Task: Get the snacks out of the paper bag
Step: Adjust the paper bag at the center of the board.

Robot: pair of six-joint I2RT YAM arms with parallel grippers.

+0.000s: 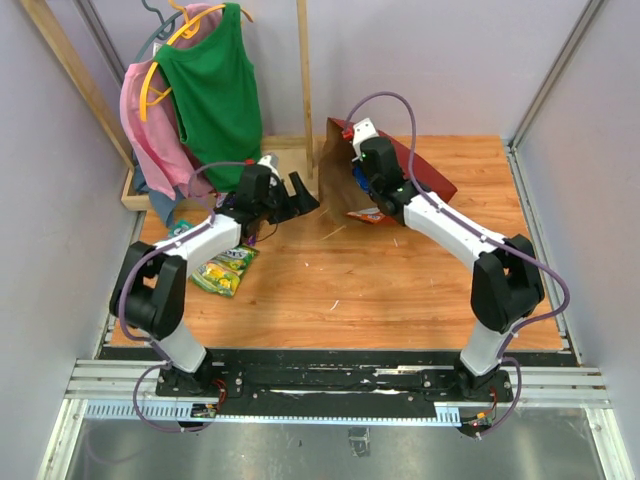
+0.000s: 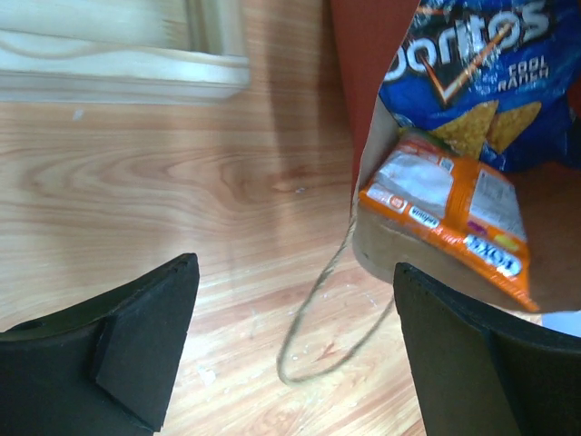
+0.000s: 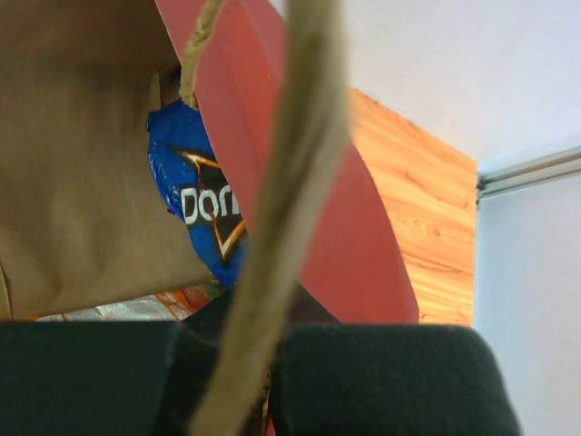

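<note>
Paper bag point(image 1: 428, 176) beside open left hand point(image 1: 298, 195); right hand point(image 3: 259, 372) pinches its red side.

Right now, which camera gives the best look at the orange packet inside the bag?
Left wrist: the orange packet lies mostly unobstructed in the paper bag mouth, by the Doritos bag. Top external shows only a small orange corner; right wrist, a thin strip.

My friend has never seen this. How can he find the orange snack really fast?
Find the red paper bag tipped over at the far end of the wooden table, and look into its open mouth. The orange packet lies right at the front, on the brown inside. It is small and flat with white patches, unlike the big blue Doritos bag behind it.
</note>
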